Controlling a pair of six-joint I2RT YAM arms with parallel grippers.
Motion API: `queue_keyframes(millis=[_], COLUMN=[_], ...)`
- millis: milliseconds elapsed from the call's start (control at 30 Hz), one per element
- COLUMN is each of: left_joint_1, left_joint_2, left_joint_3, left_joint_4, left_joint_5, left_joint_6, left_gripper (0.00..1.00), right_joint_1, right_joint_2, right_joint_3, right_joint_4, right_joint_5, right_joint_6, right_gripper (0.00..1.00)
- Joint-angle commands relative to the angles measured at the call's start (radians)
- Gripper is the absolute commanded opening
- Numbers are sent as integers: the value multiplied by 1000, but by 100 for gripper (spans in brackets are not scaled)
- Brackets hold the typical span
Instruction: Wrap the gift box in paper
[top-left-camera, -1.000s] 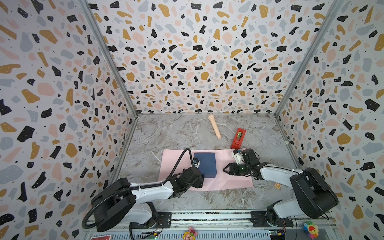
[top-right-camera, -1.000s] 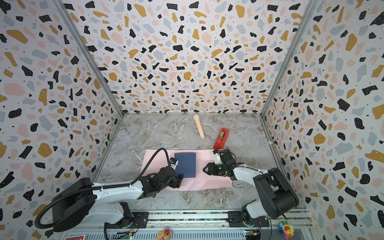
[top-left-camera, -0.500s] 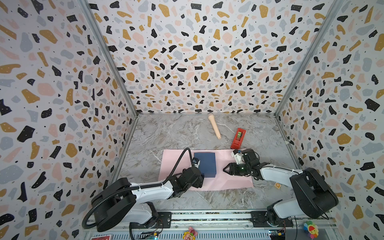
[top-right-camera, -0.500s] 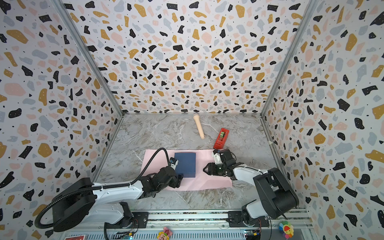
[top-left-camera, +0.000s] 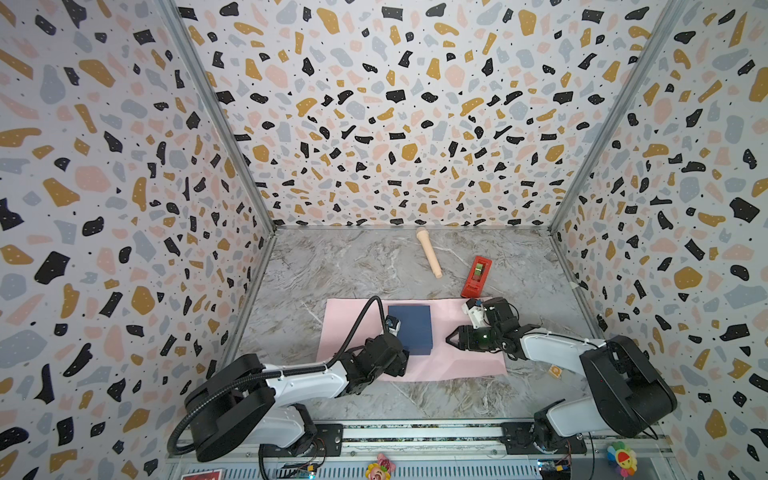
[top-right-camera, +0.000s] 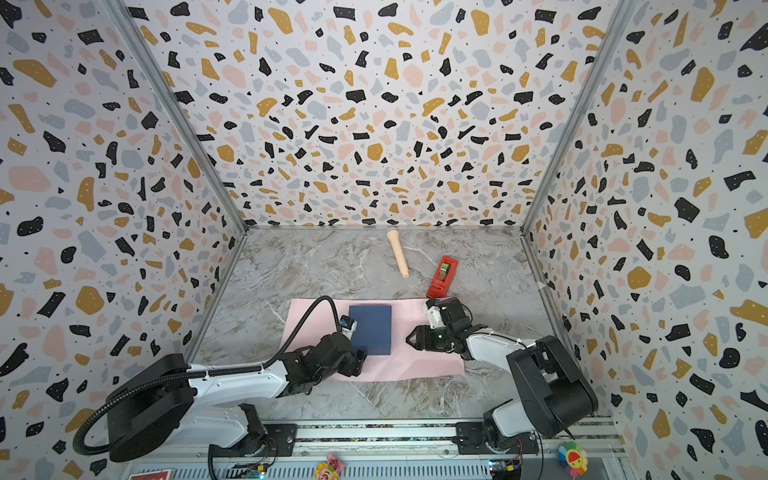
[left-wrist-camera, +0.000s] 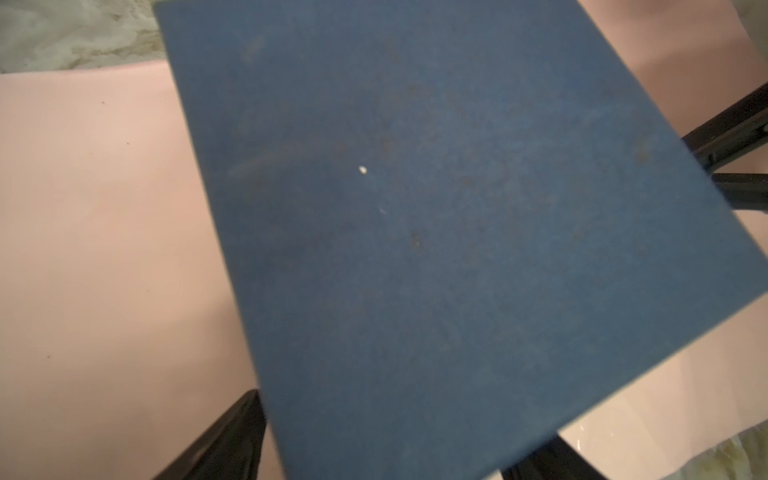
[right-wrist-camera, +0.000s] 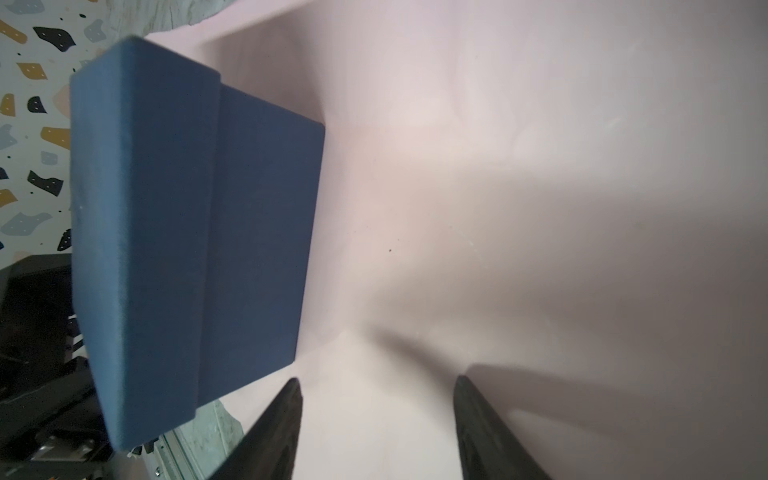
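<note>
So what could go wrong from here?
The left fingers flank the box; a nudge could slide it off-centre on the paper. The right fingers hover open over the paper, which already buckles beside them, so a pinch might crease or tear it.

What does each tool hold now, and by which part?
Right tool: nothing. Left tool straddles the near end of the dark navy-blue flat box; a grip cannot be told.

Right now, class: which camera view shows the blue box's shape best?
The right wrist view: the box appears close, side-on, lid step and base both clear. The left wrist view gives only its flat top; both top views show it small, from above.
</note>
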Motion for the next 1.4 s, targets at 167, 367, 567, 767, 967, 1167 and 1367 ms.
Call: queue_keyframes(millis=[167, 367, 567, 767, 967, 1167, 1367], left_joint_1=[4, 5, 74, 107, 109, 110, 113], left_joint_2=[-121, -288, -295, -226, -170, -158, -154], left_joint_3=[10, 12, 93, 160, 196, 195, 209], left_joint_4=[-50, -117, -91, -73, -88, -66, -71], left_joint_5=[71, 84, 221, 268, 282, 290, 278], left_joint_6=[-12, -33, -63, -54, -30, -41, -36], left_gripper=[96, 98, 98, 98, 97, 97, 96], right_joint_1=[-4, -51, -164, -165, -161, -136, -95], right_joint_2=[-110, -212, -346, -372, -384, -415, -436], right_joint_3=[105, 166, 99, 42, -28, -92, -123], right_joint_4=[-187, -409, -485, -482, -465, -469, -470], right_joint_5=[35, 218, 314, 349, 379, 340, 232], right_joint_6=[-39, -91, -80, 17, 95, 153, 164], right_gripper=[74, 86, 91, 93, 95, 96, 90])
